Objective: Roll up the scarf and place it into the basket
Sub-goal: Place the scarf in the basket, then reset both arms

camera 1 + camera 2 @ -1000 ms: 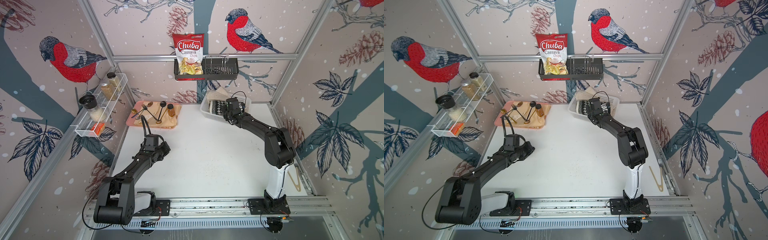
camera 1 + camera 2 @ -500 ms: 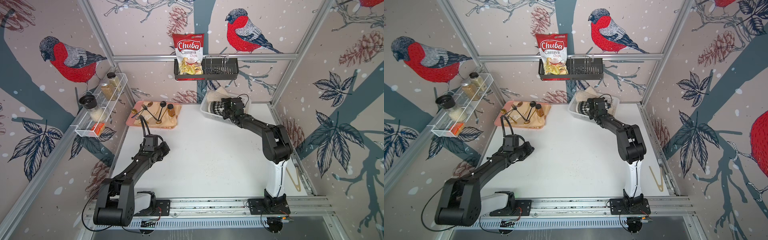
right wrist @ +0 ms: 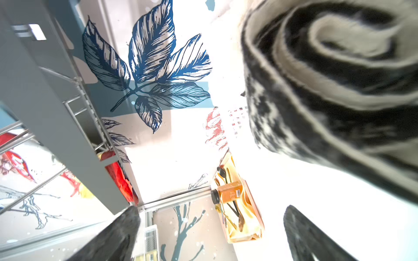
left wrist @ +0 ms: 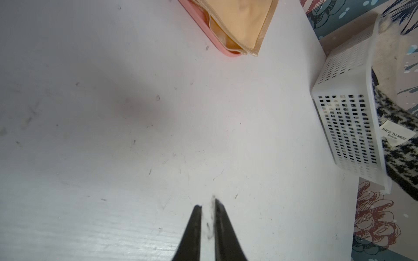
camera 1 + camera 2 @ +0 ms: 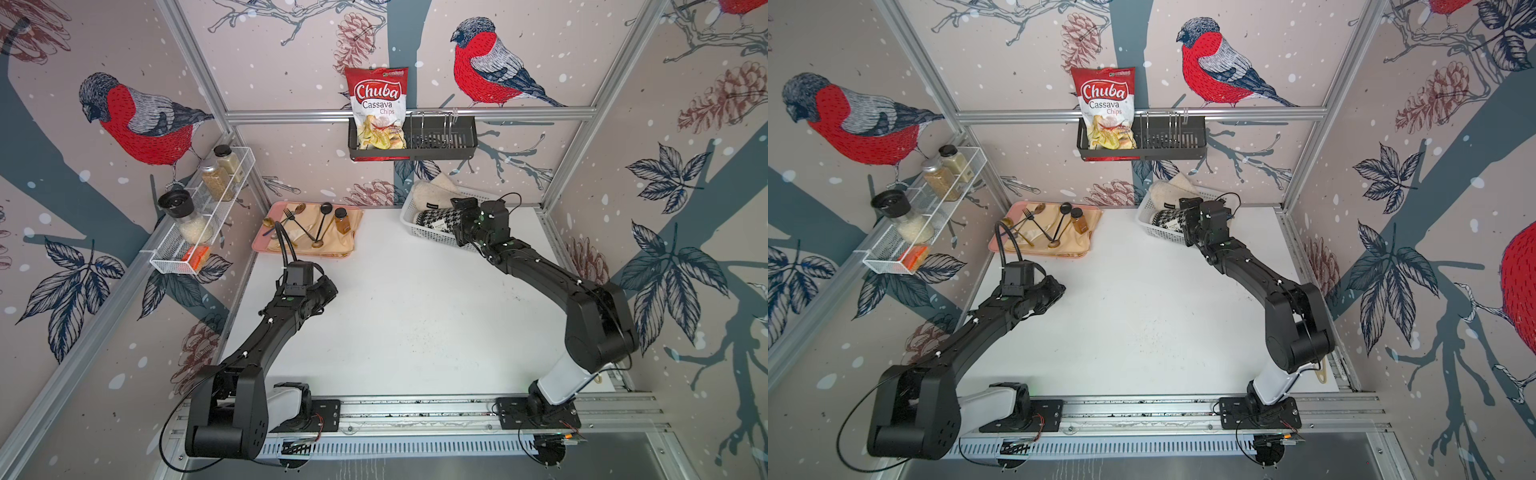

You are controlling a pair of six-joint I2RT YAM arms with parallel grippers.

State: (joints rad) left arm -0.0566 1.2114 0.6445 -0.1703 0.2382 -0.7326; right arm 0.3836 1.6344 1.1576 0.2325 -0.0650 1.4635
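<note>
Fingers [image 3: 113,237] of the right gripper [image 3: 212,208] stand wide apart, clamped on nothing; the rolled scarf [image 5: 436,218] lies free in the basket [image 5: 429,237], just ahead of them. Judging by that, the release looks done, so the arm should back straight out and up (snagging a loose wrap could unroll it). Over the bare surface [image 5: 415,311], the left gripper [image 4: 207,203] has its fingers [image 4: 194,228] almost together, with a slim gap and nothing held.

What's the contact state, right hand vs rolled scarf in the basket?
Apart. Right wrist view: the right hand stands open, bright gap between both fingers and the scarf.
</note>
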